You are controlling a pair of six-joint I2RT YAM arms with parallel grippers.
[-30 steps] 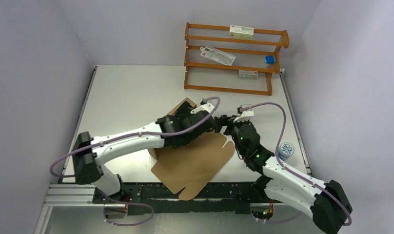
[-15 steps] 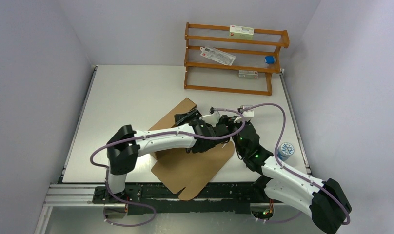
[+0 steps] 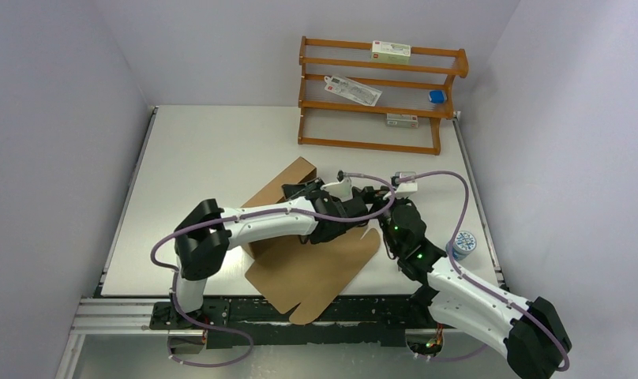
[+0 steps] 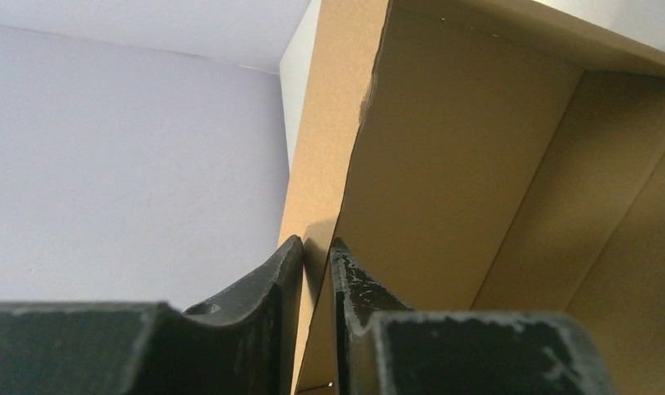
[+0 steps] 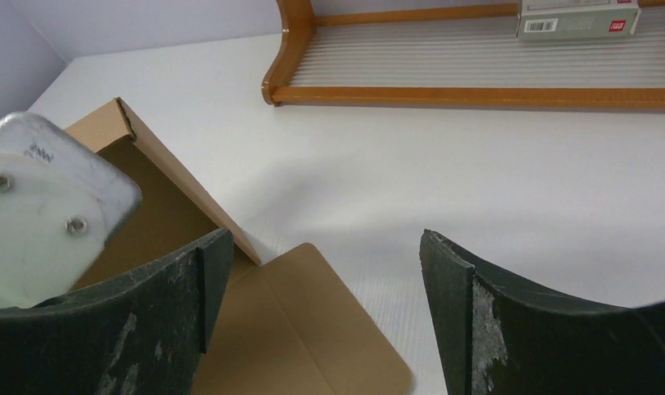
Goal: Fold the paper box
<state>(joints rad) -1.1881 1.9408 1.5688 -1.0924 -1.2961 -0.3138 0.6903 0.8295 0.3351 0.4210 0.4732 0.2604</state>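
1. left fingers (image 4: 290,276): pinched shut on an upright wall of the paper box (image 4: 444,181).
2. right fingers (image 5: 469,304): spread wide, gripping nothing, pointing toward the rack (image 5: 477,95).
3. paper box: partly folded, on the worktop (image 3: 213,150), well apart from the rack on its near side; flat flap lies away from the rack.
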